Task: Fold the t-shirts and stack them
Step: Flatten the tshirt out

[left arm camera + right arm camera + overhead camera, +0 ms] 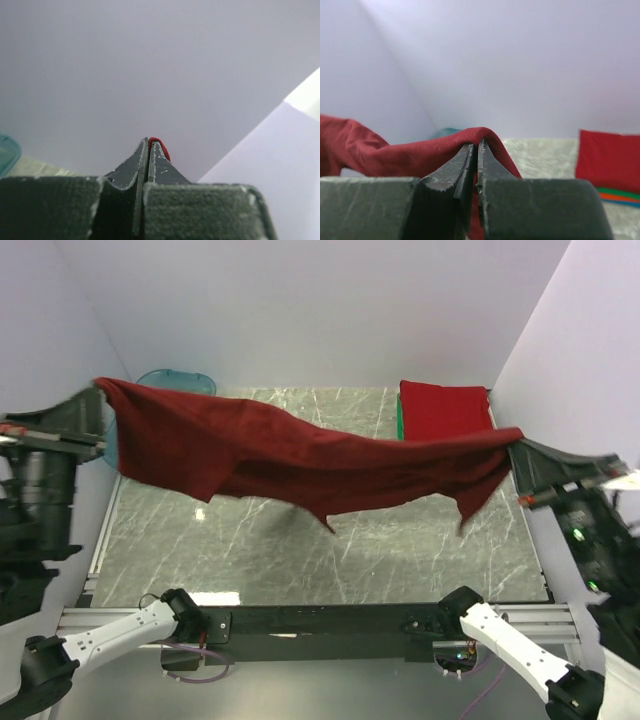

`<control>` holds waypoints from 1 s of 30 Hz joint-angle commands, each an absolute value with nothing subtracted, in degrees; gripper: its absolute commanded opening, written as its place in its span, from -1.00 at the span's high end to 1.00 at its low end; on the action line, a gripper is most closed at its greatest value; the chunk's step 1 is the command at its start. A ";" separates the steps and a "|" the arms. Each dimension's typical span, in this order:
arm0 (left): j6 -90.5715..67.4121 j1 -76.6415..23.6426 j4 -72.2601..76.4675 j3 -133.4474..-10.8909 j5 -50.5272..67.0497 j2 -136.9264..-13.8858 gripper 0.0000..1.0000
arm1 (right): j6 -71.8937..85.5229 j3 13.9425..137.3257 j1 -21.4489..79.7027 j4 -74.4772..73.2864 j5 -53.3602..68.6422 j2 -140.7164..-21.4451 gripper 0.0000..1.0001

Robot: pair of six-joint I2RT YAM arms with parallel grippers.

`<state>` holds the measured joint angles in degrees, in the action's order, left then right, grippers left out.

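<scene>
The left gripper [99,390] is closed to a sliver on one corner of the dark maroon soft cloth t-shirt [300,455]. The right gripper [517,440] is clamped narrowly on the opposite end. In each wrist view a fold of cloth is seen pinched between the jaws. The shirt is held stretched in the air above the grey-veined marble desk [400,540], sagging in the middle. Loose points hang from its lower edge, clear of the surface.

The step in hand is judged to be spreading the shirt so that it can be laid flat. It would be done well if both ends were lowered at an even height under tension, so that the hanging edge is drawn out smooth rather than bunched beneath.

Room is tight at the sides, where each gripper is close to the pale side walls [50,320]. The stack of folded t-shirts, bright red on top [445,410], lies at the far right and should be avoided. The translucent teal plastic tub [175,378] stands far left, behind the cloth. The open middle of the desk is judged the best landing place.
</scene>
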<state>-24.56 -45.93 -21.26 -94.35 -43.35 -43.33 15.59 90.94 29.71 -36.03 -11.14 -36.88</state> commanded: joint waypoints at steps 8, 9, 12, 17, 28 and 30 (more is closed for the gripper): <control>-19.86 -45.70 -20.12 -105.38 -30.85 -44.82 0.99 | 18.45 93.43 29.44 -40.08 -0.88 -31.38 1.00; -19.86 -45.70 -20.30 -105.64 -31.11 -45.35 0.99 | 18.89 92.99 29.44 -40.25 -0.88 -30.94 1.00; -19.51 -45.70 -19.52 -101.63 -34.62 -46.49 0.99 | 20.03 89.22 29.44 -39.30 -3.15 -29.97 1.00; -12.67 -45.62 -3.04 -84.67 -61.21 -49.30 0.99 | 23.81 73.32 29.44 -35.16 -20.01 -31.81 1.00; -35.67 -18.28 0.53 -65.30 -26.55 -78.11 -0.21 | 23.12 52.13 8.30 -20.75 -7.93 -59.63 0.61; -37.08 -18.02 -4.89 -69.14 -27.76 -84.42 -0.94 | 22.50 53.17 6.42 -21.70 -5.81 -64.14 0.05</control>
<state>-31.73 -18.13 -6.39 -64.75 -33.67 -81.78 23.70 51.75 10.15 -27.90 -12.45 -61.60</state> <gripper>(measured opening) 0.851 0.407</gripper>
